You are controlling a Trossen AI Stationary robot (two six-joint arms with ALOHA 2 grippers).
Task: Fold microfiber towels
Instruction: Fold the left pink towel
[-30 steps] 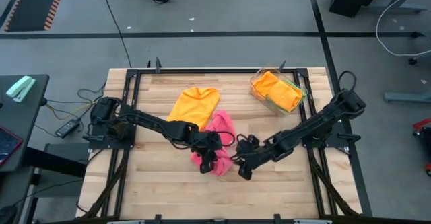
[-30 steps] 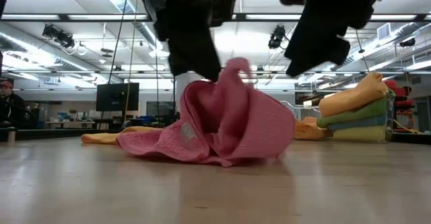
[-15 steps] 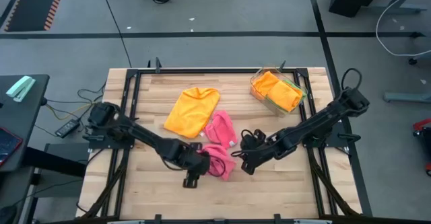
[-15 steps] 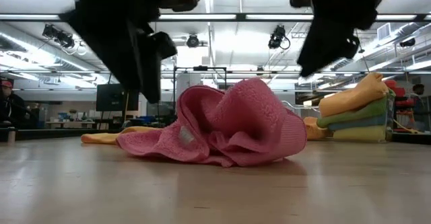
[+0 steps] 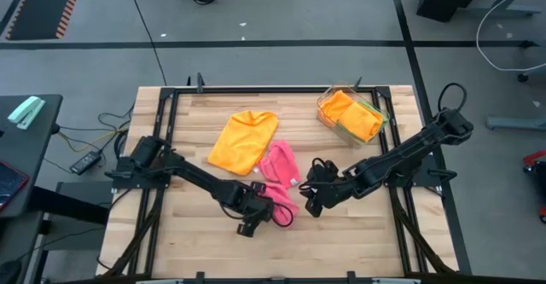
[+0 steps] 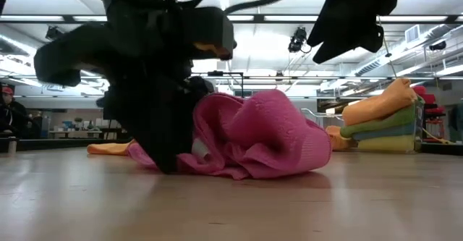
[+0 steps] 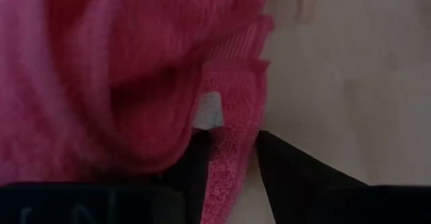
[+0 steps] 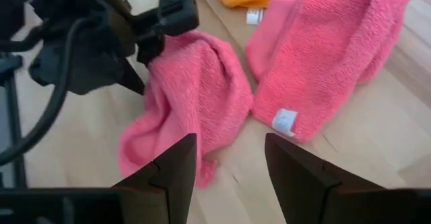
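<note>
A crumpled pink towel lies bunched near the middle of the wooden table, one corner folded over on itself and a small white label showing on its hem. The left gripper is down at the towel's near edge, and the left wrist view shows a strip of the pink hem running between its two dark fingers, which stand apart on either side of it; whether they press the cloth cannot be told. The right gripper hangs just beside the towel's other side, clear of the cloth, its fingers spread with bare tabletop between them. Beyond the pink towel, touching its far end, an orange towel lies spread flat. Well apart from both grippers, at the table's far right corner, a clear plastic tray holds a stack of folded towels, orange on top with yellow and green below.
</note>
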